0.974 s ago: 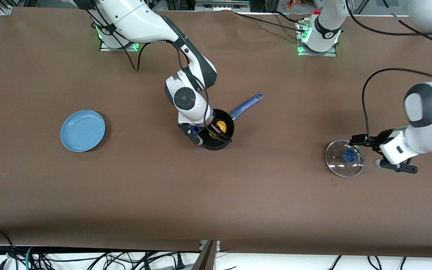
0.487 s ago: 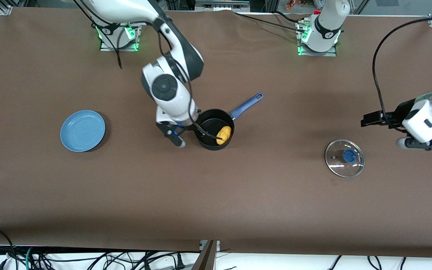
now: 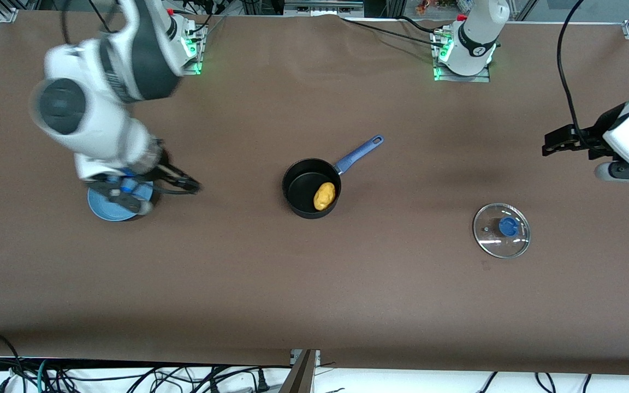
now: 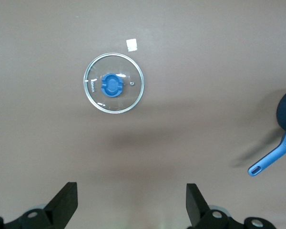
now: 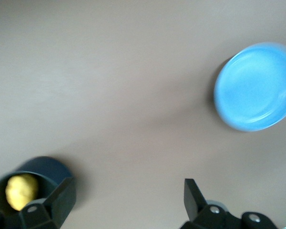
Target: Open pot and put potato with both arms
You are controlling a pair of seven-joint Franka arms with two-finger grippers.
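Observation:
The black pot (image 3: 299, 183) stands uncovered at mid-table, its blue handle (image 3: 359, 151) pointing toward the left arm's base. The yellow potato (image 3: 324, 196) lies inside it. The glass lid (image 3: 489, 240) with its blue knob lies flat on the table toward the left arm's end. My left gripper (image 3: 623, 172) is open and empty, up in the air near that end's table edge; its wrist view shows the lid (image 4: 114, 83) and the pot handle (image 4: 271, 160). My right gripper (image 3: 123, 197) is open and empty in the air between the pot and the plate; its wrist view shows the potato (image 5: 21, 191) in the pot (image 5: 45, 168).
A flat light-blue plate (image 3: 101, 208) sits toward the right arm's end, partly hidden by the right hand; it shows whole in the right wrist view (image 5: 255, 86). A small white tag (image 4: 131, 45) lies beside the lid. Brown cloth covers the table.
My right gripper let go of the potato into the pot, rose and swung away toward the plate. My left gripper moved up and away from the lid, which stayed on the table.

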